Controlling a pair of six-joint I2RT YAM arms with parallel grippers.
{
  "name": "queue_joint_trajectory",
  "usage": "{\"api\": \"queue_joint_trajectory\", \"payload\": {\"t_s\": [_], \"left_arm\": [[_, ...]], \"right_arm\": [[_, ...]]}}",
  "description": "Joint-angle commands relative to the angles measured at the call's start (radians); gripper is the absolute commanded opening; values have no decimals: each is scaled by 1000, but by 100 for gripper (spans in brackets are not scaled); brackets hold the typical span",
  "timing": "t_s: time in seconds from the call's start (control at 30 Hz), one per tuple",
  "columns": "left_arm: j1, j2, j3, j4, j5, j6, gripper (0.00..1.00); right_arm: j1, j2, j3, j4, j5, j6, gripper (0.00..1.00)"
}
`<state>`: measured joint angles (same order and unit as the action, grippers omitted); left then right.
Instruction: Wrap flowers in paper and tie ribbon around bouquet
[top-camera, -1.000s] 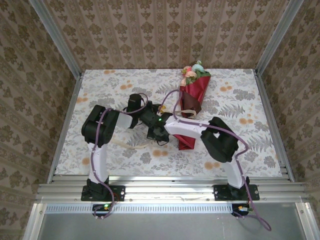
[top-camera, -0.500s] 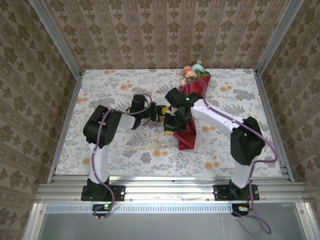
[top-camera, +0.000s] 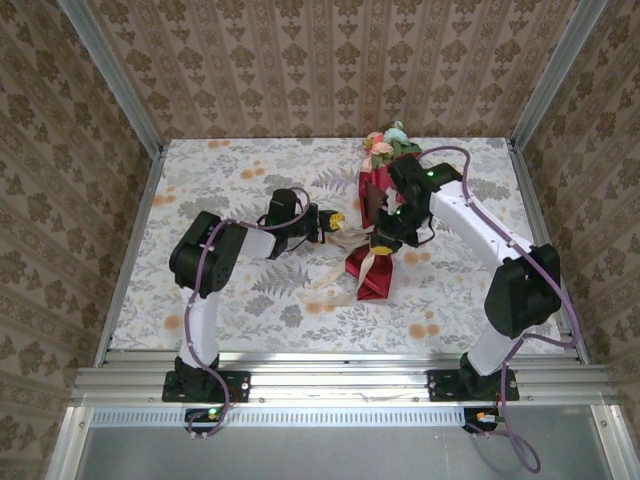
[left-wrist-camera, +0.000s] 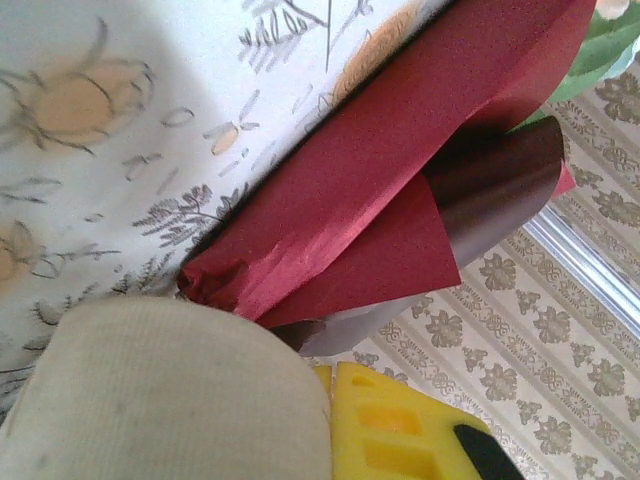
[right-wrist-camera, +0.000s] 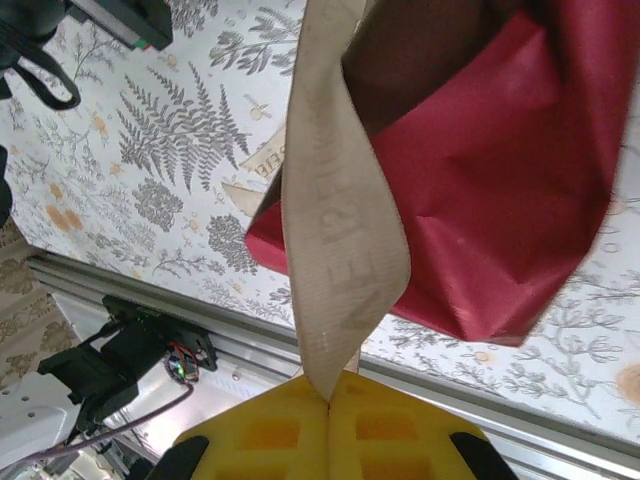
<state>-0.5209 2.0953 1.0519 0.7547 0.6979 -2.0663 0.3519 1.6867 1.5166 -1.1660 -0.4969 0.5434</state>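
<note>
Before you: table (top-camera: 225, 330) under floral tablecloth (top-camera: 230, 170). Bouquet (top-camera: 372, 282) lies right of centre, blooms (top-camera: 386, 145) toward far edge, cone tip toward near edge. Ribbon (top-camera: 322, 279) trails on cloth just left of tip.

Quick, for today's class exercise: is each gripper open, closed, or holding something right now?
Left gripper: closed, holding the ribbon.
Right gripper: closed, pinching the same ribbon.

Creased paper, woven ribbon, moulded plastic

The paper (left-wrist-camera: 400, 170) is smooth with a soft sheen, glossier on its maroon face and crumpled at the tip. The ribbon (right-wrist-camera: 340, 230) is matt, ribbed cloth with faint printed letters. The right end effector (right-wrist-camera: 328, 405) has matt yellow plastic fingers (right-wrist-camera: 260, 435). Printed cloth covers the tabletop (top-camera: 250, 170); the rail (top-camera: 350, 380) is brushed metal.
</note>
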Motion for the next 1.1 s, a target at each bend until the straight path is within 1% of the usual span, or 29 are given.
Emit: {"api": "queue_joint_trajectory", "payload": {"t_s": [0.0,0.13,0.27,0.4,0.5,0.6,0.73,0.8,0.83,0.9,0.97,1.07], "left_arm": [[-11,-39,38,-3,-14,-2,0],[-17,-59,51,-38,-15,16,0],[-28,-71,66,-50,-23,18,0],[-44,-82,82,-61,-33,14,0],[-53,-93,96,-61,-47,7,0],[-58,-104,123,-75,-48,7,0],[-69,-115,147,-94,-48,8,0],[-73,-125,150,-97,-48,4,0],[-77,-128,149,-97,-79,1,0],[-82,-138,150,-97,-84,-3,0],[-87,-149,149,-101,-87,-8,0],[-98,-163,148,-101,-92,-19,0]], "right_arm": [[-51,-13,10,-93,36,-92,0],[-98,27,31,-115,101,-135,0],[-125,78,69,-99,171,-162,0],[-138,146,135,-79,208,-167,0],[-140,196,189,-89,259,-180,0],[-147,227,207,-88,306,-189,0],[-152,238,183,-79,324,-191,0],[-151,227,146,-68,340,-182,0],[-151,216,118,-56,357,-174,0],[-158,201,61,-21,362,-162,0],[-168,199,20,7,348,-153,6],[-172,205,9,31,331,-145,16]]}}
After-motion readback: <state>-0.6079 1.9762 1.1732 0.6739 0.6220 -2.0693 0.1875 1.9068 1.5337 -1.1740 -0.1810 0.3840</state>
